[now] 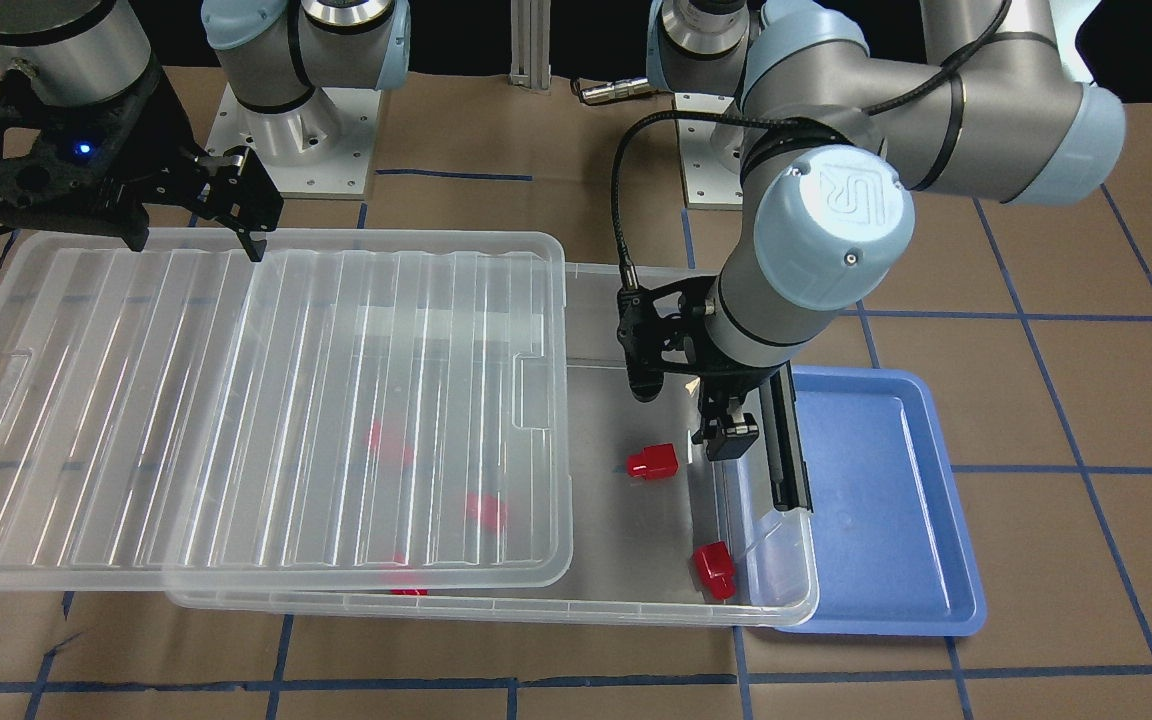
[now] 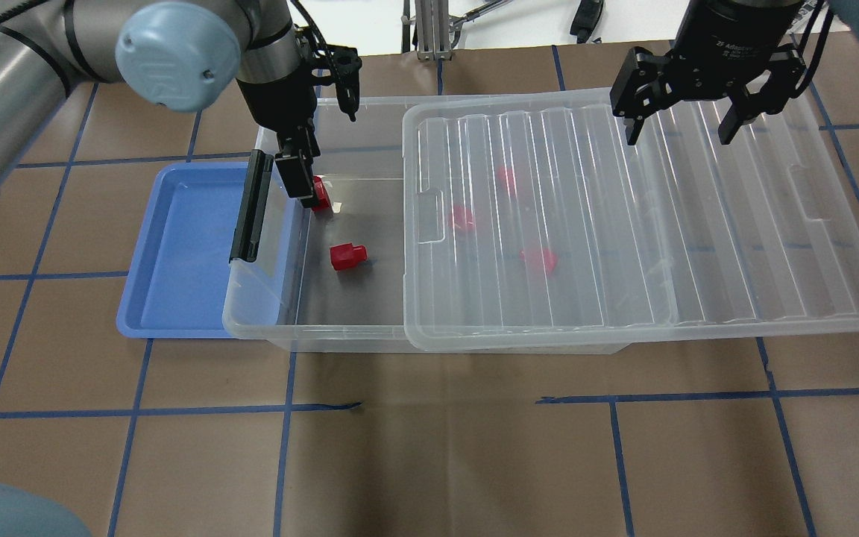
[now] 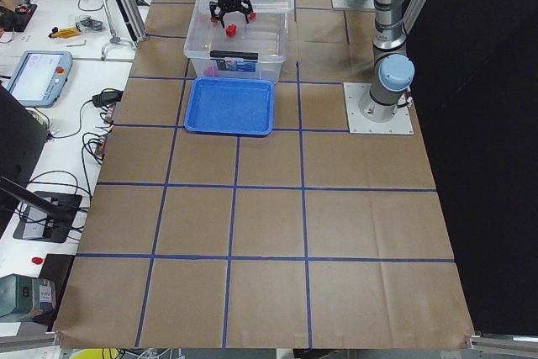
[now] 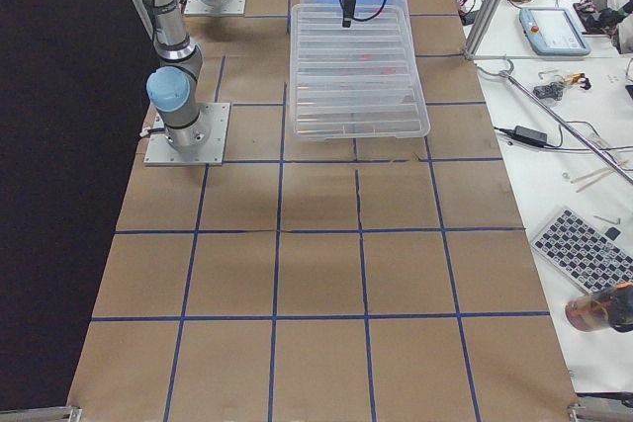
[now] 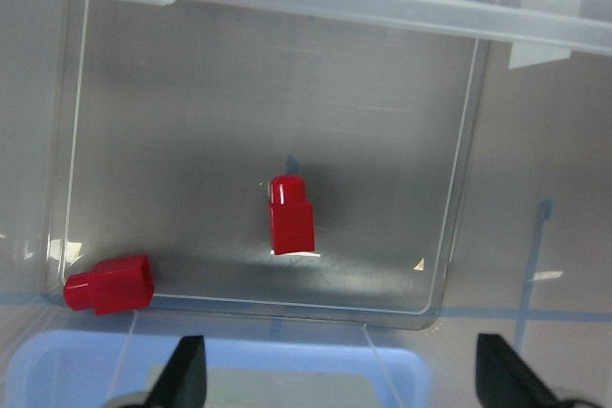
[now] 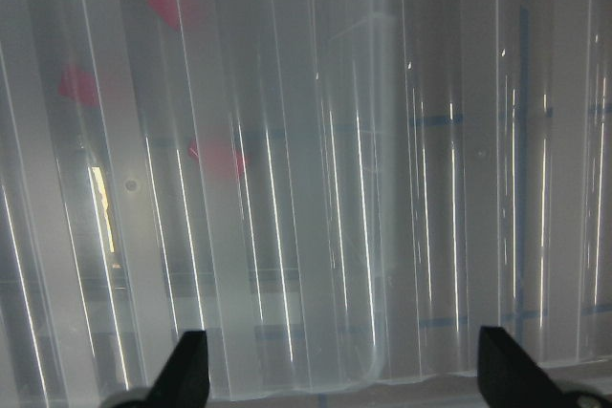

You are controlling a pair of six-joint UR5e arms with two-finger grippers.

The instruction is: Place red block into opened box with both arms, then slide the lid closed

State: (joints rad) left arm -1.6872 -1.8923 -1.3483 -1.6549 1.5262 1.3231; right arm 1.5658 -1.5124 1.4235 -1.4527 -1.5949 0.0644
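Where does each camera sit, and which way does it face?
Front-facing: across the table, facing the robot; left gripper over the box, right gripper over the lid.
Overhead: behind the robot, looking down; both grippers.
Exterior left: table's left end, looking along it; left arm nearest.
Exterior right: opposite end; right arm nearest.
Left wrist: down into the box, two red blocks; fingertips.
Right wrist: down onto the lid; fingertips.
Shared: first two show the blue tray.

left end effector (image 5: 342, 379), right end effector (image 2: 681, 136) downward (both spread)
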